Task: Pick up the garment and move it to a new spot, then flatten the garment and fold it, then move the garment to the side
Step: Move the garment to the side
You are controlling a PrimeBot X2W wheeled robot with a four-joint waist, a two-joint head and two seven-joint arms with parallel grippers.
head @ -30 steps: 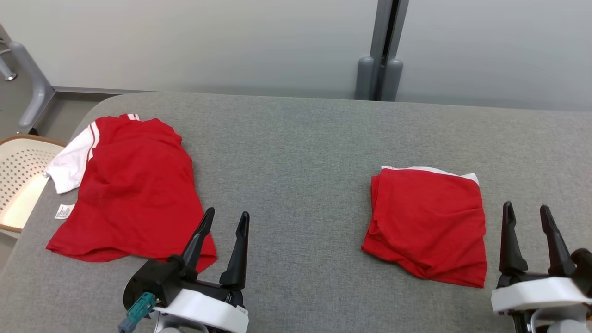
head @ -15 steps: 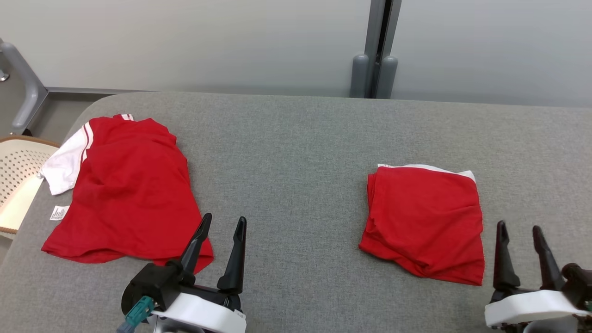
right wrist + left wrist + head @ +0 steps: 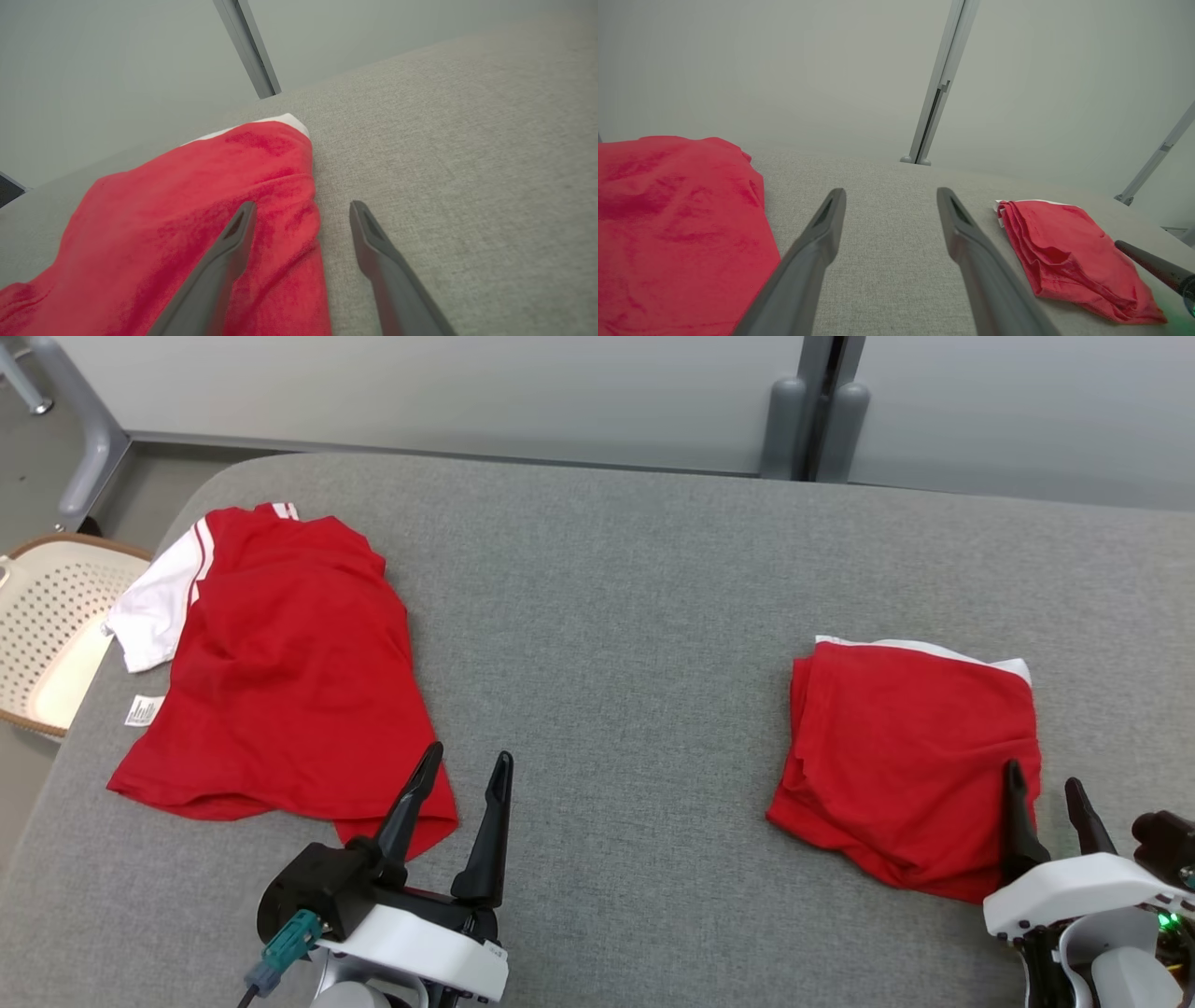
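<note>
Red on grey counter: saw spread shirt at ten o'clock, folded garment at four o'clock, left gripper and right gripper both wide open.

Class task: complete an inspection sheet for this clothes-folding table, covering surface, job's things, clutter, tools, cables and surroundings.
Surface: grey cloth-covered table, flat.
Job's things: spread shirt, red with a white sleeve, at the left; folded shirt, red, at the right.
Clutter: nothing seen.
Tools: left tool open, by the spread shirt's near corner; right tool open, one finger over the folded shirt's near edge; both hold nothing.
Cables: teal plug and lead on the left wrist.
Surroundings: perforated basket beside the table's left end; grey wall panels with a post behind.
</note>
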